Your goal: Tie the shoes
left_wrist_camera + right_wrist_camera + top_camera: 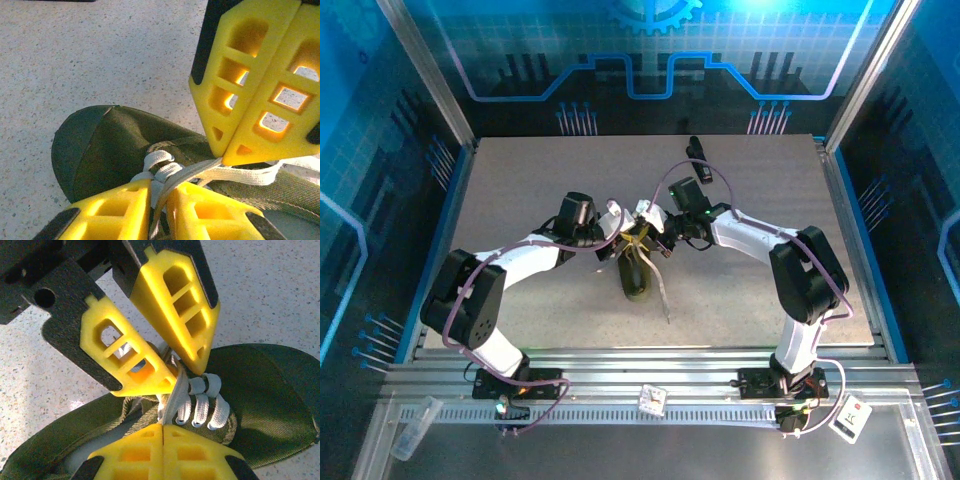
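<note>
Shoe [638, 278], dark olive green, lay flat on the speckled table [520, 200] near its middle, between my two arms. Its visible rounded end pointed back toward my bases. Its whitish laces [200, 407] crossed the upper in short rows, and one loose end trailed on the table just beside the shoe, on my right. Both claws hung close together over the laced part, their tips almost meeting. My left claw [159, 194] stood only a narrow gap apart, with one strand running up through that gap. I could not tell whether the fingers were pinching it or merely flanking it. My right claw [163, 430] was pressed fully shut, fingers flush against each other, with a strand of the laces caught at its tips. A small black oblong object [697, 150] lay well apart, toward the far edge.
</note>
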